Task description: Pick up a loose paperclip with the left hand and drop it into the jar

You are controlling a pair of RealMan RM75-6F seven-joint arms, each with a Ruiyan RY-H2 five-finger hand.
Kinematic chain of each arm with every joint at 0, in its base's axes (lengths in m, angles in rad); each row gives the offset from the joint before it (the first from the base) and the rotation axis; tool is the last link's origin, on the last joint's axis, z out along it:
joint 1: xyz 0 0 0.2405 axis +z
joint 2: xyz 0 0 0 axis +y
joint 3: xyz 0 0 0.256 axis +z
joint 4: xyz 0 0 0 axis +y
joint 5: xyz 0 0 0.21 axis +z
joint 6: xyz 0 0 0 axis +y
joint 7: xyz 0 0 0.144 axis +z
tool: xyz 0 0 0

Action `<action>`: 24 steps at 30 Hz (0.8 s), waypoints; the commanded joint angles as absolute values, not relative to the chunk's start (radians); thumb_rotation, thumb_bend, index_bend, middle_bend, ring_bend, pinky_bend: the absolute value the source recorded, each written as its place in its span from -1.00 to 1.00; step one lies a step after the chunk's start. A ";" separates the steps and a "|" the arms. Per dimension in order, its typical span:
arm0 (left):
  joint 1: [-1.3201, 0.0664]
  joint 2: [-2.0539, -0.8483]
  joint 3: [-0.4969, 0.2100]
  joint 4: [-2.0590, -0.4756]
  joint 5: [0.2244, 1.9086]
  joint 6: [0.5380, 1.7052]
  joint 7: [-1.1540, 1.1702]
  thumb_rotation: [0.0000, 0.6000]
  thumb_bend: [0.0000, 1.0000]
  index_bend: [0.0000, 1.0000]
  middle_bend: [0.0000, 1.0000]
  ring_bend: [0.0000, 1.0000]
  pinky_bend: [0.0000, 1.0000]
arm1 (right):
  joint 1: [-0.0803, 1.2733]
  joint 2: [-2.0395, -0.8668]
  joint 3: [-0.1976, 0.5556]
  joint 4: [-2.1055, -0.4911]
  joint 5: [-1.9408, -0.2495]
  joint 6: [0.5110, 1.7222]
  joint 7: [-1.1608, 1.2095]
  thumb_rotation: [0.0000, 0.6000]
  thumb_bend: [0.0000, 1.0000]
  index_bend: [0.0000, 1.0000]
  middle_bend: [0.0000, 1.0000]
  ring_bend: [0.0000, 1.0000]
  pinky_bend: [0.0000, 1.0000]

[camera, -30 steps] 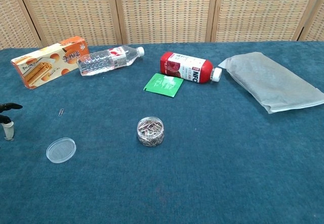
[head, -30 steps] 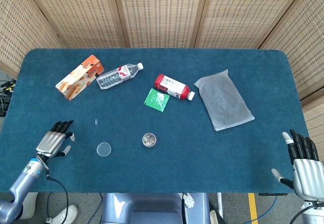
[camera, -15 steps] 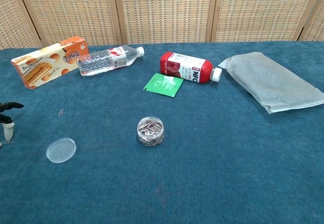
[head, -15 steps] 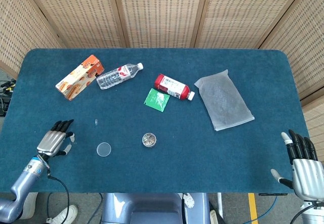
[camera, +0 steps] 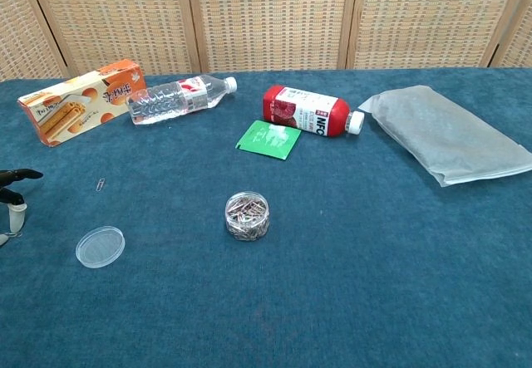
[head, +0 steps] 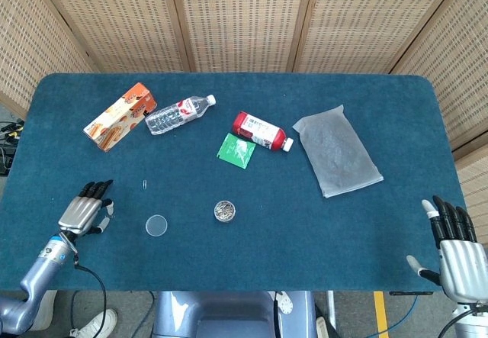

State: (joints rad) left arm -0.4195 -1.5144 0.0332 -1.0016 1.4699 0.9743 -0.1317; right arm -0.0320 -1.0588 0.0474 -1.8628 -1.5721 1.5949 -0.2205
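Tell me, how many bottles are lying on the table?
2. A clear water bottle lies beside the orange box, and a red bottle lies next to the green packet.

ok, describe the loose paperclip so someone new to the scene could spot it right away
Start at the orange box lying at the table's far left. Come toward the near edge: the paperclip lies alone on the blue cloth, between that box and the clear lid. It is a tiny thin wire, much smaller than anything around it.

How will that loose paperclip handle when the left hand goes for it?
The paperclip looks tiny and thin, lying flat on the table cloth, so it is probably light and hard to pinch. It may slide or snag when nudged by the left hand.
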 commanded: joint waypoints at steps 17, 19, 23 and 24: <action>-0.420 -1.518 0.029 -1.003 1.460 0.981 -0.116 1.00 -0.13 0.41 -1.00 -1.00 -1.00 | -0.030 -1.058 0.044 -1.857 -1.584 1.596 -0.205 1.00 -1.00 -1.00 -1.00 -1.00 -1.00; -0.420 -1.518 0.029 -1.003 1.458 0.980 -0.117 1.00 -0.12 0.41 -1.00 -1.00 -1.00 | -0.030 -1.057 0.044 -1.857 -1.583 1.596 -0.204 1.00 -1.00 -1.00 -1.00 -1.00 -1.00; -0.420 -1.516 0.027 -1.006 1.459 0.986 -0.122 1.00 -0.12 0.41 -1.00 -1.00 -1.00 | -0.030 -1.057 0.044 -1.857 -1.583 1.596 -0.205 1.00 -1.00 -1.00 -1.00 -1.00 -1.00; -0.420 -1.513 0.026 -1.009 1.460 0.990 -0.125 1.00 -0.12 0.41 -1.00 -1.00 -1.00 | -0.030 -1.057 0.044 -1.857 -1.583 1.596 -0.205 1.00 -1.00 -1.00 -1.00 -1.00 -1.00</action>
State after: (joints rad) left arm -0.4202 -1.5145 0.0266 -1.0081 1.4591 0.9887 -0.1239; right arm -0.0303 -1.0572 0.0440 -1.8571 -1.5826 1.5959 -0.2047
